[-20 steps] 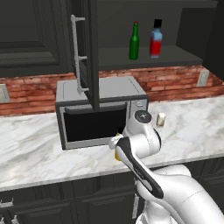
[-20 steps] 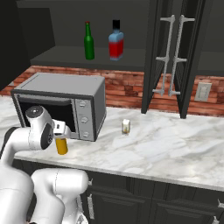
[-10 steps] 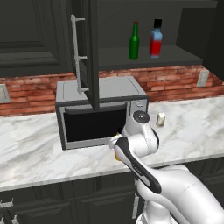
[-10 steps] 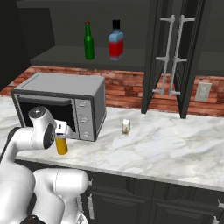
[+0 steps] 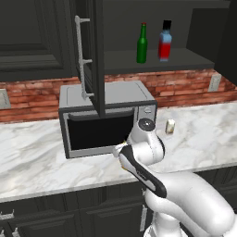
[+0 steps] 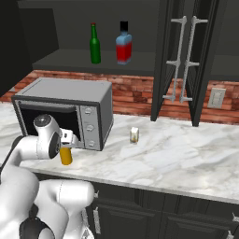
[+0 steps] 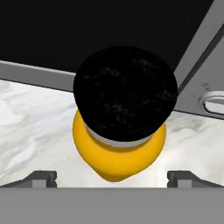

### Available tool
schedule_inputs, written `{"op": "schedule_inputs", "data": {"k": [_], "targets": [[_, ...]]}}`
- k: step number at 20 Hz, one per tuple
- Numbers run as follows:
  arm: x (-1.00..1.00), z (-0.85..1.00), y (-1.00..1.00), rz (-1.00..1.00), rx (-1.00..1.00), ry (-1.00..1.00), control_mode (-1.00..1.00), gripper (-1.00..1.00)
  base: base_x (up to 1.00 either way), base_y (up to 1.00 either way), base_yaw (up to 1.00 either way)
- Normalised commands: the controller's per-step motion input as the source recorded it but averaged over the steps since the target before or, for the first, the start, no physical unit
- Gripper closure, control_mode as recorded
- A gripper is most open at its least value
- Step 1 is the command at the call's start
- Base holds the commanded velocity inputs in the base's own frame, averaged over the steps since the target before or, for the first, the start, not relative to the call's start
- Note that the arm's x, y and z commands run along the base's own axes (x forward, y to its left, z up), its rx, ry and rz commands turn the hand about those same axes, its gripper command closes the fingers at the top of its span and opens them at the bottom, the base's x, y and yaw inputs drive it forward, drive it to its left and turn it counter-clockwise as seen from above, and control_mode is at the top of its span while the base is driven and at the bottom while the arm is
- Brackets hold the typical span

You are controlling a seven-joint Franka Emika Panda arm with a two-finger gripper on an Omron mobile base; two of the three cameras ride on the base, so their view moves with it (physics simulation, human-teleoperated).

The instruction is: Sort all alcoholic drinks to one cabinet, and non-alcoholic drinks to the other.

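Note:
A yellow-orange bottle point(image 7: 119, 151) with a black cap stands on the counter in front of the microwave, also seen as the orange bottle point(image 6: 66, 156) in the right base view. My gripper point(image 7: 113, 178) hangs at the bottle's near side, open, with one fingertip on each side and nothing held. The gripper point(image 6: 70, 140) sits in front of the bottle. On the open upper shelf stand the green bottle point(image 5: 142, 45) point(image 6: 94, 45) and the blue-and-red bottle point(image 5: 165, 41) point(image 6: 123, 44). A small pale cream container point(image 5: 170, 126) point(image 6: 134, 135) stands on the counter to the right of the microwave.
A grey microwave point(image 5: 106, 118) point(image 6: 70, 109) stands right behind the bottle. A dark cabinet door point(image 5: 90, 55) hangs open above it, and another pair of doors point(image 6: 184, 60) stands open at the right. The marble counter point(image 6: 177, 154) stretches to the right.
The hand has edged slightly forward toward the yellow-orange bottle. Its jaws have stayed open, and the bottles have not moved.

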Motion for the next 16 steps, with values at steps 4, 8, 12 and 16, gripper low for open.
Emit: {"op": "schedule_inputs", "data": {"k": [4,8,12,16], "targets": [[0.13,-0.06,0.02,0.0,0.0,0.01,-1.0,-1.0,0.0,0.0,0.0],[0.11,-0.02,0.03,0.0,0.0,0.0,-1.0,-1.0,0.0,0.0,0.0],[0.1,-0.04,0.02,0.0,0.0,0.0,-1.0,-1.0,0.0,0.0,0.0],[0.13,-0.08,0.05,0.0,0.0,0.01,-1.0,-1.0,0.0,0.0,0.0]]}}
